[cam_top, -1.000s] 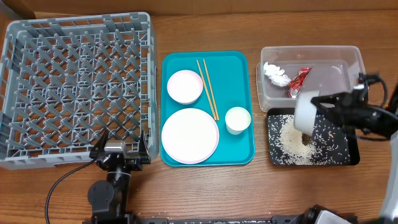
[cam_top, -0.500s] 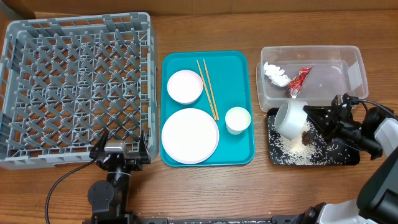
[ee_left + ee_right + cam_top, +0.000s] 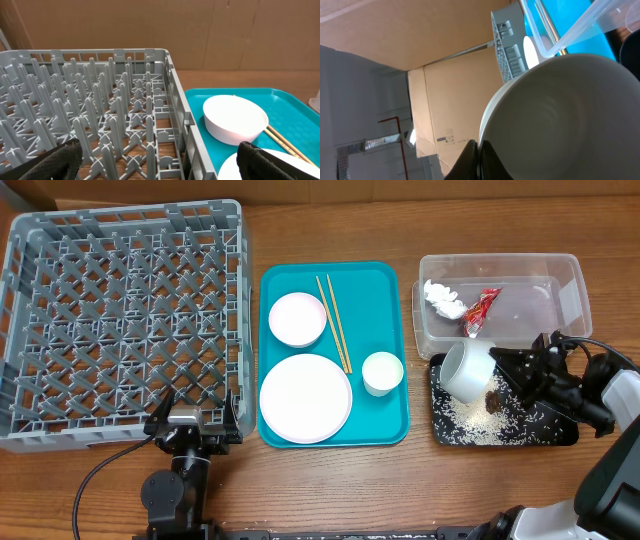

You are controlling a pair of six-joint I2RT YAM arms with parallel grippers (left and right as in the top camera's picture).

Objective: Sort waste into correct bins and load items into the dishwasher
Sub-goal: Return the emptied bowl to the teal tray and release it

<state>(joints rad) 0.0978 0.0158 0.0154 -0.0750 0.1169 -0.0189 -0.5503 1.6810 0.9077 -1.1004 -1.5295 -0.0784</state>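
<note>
My right gripper is shut on the rim of a small white bowl, held tipped on its side over the black tray. Rice grains and a brown scrap lie in that tray. The bowl fills the right wrist view, pinched between the fingers. The clear tub holds the red wrapper and white tissue. My left gripper is open and empty at the grey rack's front right corner.
The teal tray holds a second bowl, the plate, the cup and the chopsticks. In the left wrist view the rack is left, the bowl and plate right.
My right gripper moved down with the bowl over the black tray, and has held still since. The left arm has not moved.
</note>
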